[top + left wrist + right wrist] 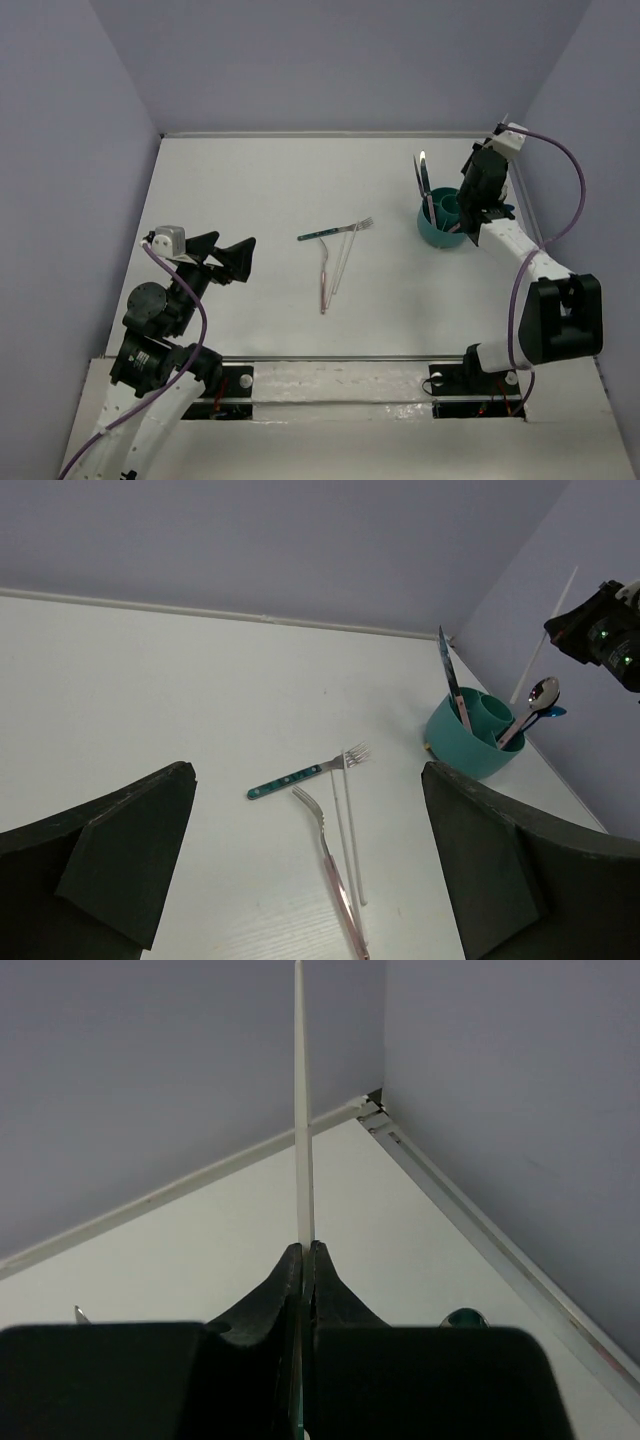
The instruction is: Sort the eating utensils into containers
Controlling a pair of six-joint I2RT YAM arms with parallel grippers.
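Black and nearest my end, the left gripper (223, 250) hangs low over the white table (250, 180) with its jaws spread wide and nothing between them. Just past it, mid-table, four pieces lie loose. A pink fork (330, 860) points its tines toward the far wall. Two loose white sticks lie close on its right, almost parallel. A teal-handled fork (300, 777) lies crosswise at their far ends, with its tines at one stick's tip — touching or just over it, I cannot tell.

Farther off to the right, the teal cup (470, 742) stands upright near the side wall. In it lean a dark-bladed knife (447, 670), a silver spoon (541, 693) and a blue spoon (551, 713), all with their working ends up.

Just beside the cup, on its right and above the rim, is the right gripper (303, 1250). Its jaws are pinched tight on a held white stick (302, 1110) — it runs straight out past the fingertips toward the far corner.
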